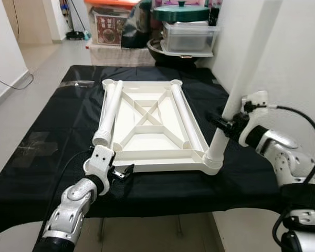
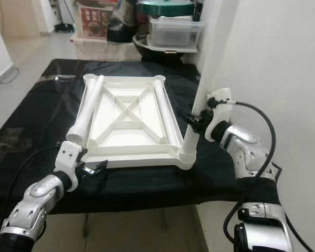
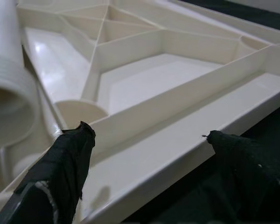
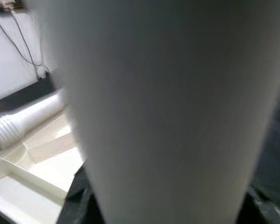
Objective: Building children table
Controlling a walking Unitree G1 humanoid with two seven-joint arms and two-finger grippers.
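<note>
A white plastic tabletop [image 1: 147, 128] lies upside down on the black-covered table [image 1: 52, 121], its ribs facing up. Three white legs lie on it, two along the left side [image 1: 109, 110] and one along the right side [image 1: 186, 118]. A fourth leg [image 1: 241, 79] stands upright in the near right corner socket [image 1: 212, 157]. My right gripper [image 1: 227, 126] is shut on this upright leg [image 4: 163, 102] just above the socket. My left gripper [image 1: 121, 172] is open at the near left edge, and its fingers [image 3: 70, 158] straddle the tabletop's rim [image 3: 177, 154].
Clear storage boxes [image 1: 189, 34], a green lid and a dark bowl are stacked past the table's far end. A white wall [image 1: 299, 63] runs close along the right side. Tiled floor [image 1: 21, 100] lies to the left.
</note>
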